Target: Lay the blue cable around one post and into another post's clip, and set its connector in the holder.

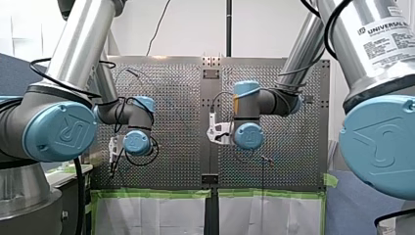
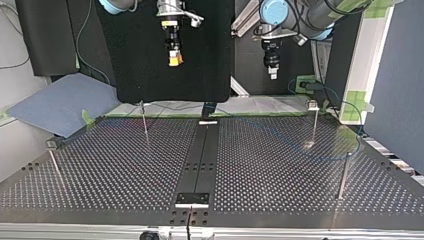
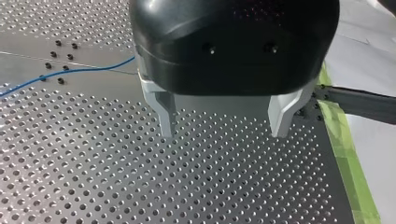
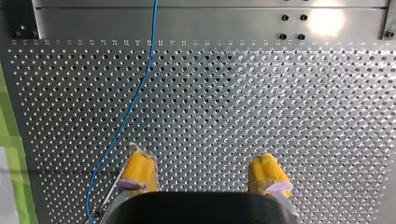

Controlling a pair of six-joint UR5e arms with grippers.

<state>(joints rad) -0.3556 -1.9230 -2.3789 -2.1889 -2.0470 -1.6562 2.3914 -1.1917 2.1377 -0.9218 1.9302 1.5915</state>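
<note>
The blue cable point(image 4: 139, 93) is seen lying loose on the table point(image 4: 280, 116) beside the right gripper point(image 4: 204, 172), which, like the left gripper point(image 3: 224, 133), is held wide open and empty, so the first pickup is judged not yet begun and a descent onto the cable is called for.

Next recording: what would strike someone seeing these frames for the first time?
First, two open, empty claws poised above the perforated table: my left claw at the top view's right, and my right claw, with yellow pads, at its left. Then the blue cable, lying loose on the table and running past one side of my right claw, with nothing holding it.
</note>
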